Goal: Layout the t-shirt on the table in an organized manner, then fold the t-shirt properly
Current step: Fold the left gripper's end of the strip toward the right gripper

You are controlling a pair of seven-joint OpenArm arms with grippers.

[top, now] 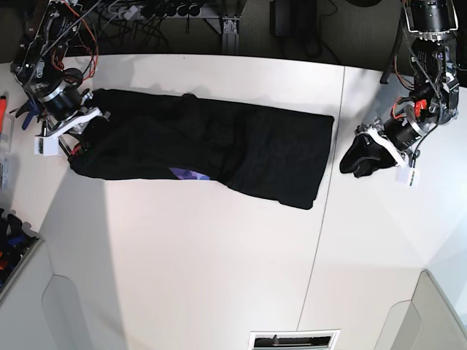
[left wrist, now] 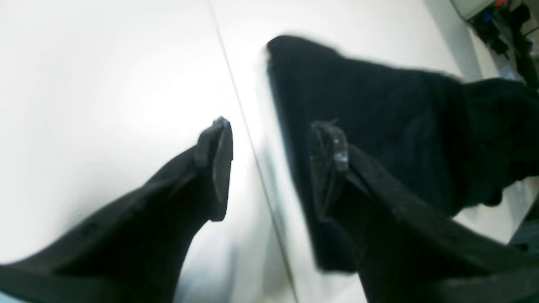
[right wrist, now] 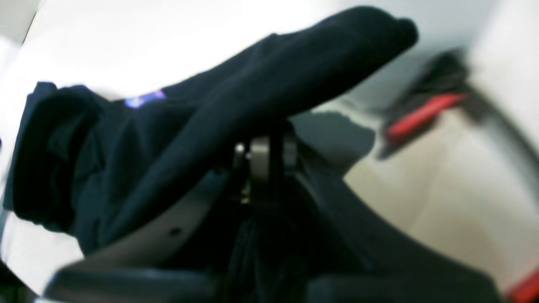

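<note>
With the right gripper pinched on a thin fold at the left end of the black t-shirt (stretched across the far table), any pull may slip free, while the left gripper hangs part open beside its right hem.

The t-shirt is black, soft and wrinkled, stretched into a long band across the far half of the desk. One end lies bunched near the desk's far left corner; the other ends in a fairly straight edge just beside a thin dark seam. A small purple patch of print shows at its near edge. The desk is white and flat, made of panels, and far wider than the shirt.
</note>
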